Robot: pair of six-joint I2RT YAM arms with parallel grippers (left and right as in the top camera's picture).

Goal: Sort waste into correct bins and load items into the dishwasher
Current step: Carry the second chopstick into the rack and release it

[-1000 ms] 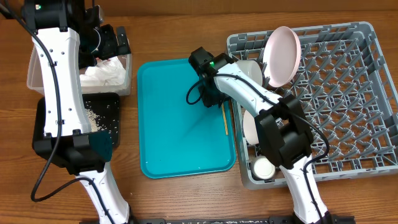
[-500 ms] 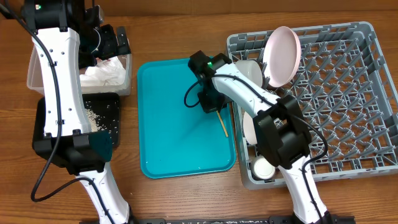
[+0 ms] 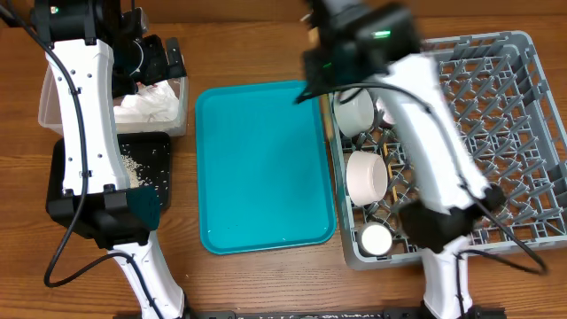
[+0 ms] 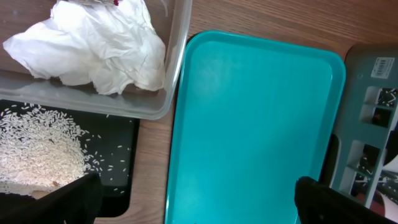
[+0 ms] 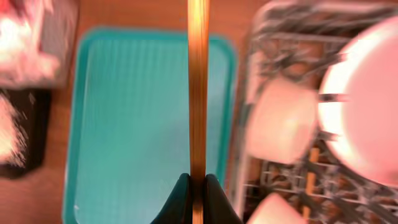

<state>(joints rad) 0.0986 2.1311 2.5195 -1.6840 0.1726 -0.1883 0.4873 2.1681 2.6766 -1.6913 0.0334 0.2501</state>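
Chopsticks (image 5: 198, 93) are the item in play. Overhead: the right arm hangs blurred over the left side of the dish rack (image 3: 532, 62), beside the teal tray (image 3: 257, 168). Left wrist: the left gripper (image 4: 196, 183) is spread wide and holds nothing, right of the clear tub (image 4: 177, 62). Right wrist: the right gripper (image 5: 198, 186) is clamped on the sticks. Next, I'd say, lower them into the rack.

The teal tray (image 3: 266, 164) lies mid-table. Left of it sit the clear tub (image 3: 184, 111) holding a white napkin (image 3: 146, 106) and the black tray (image 3: 166, 175) with rice (image 3: 133, 166). Right of it stands the grey rack (image 3: 523, 133), white bowls (image 3: 368, 175) and cup (image 3: 374, 239) along the side nearest the tray, under the blurred right arm (image 3: 416, 89).
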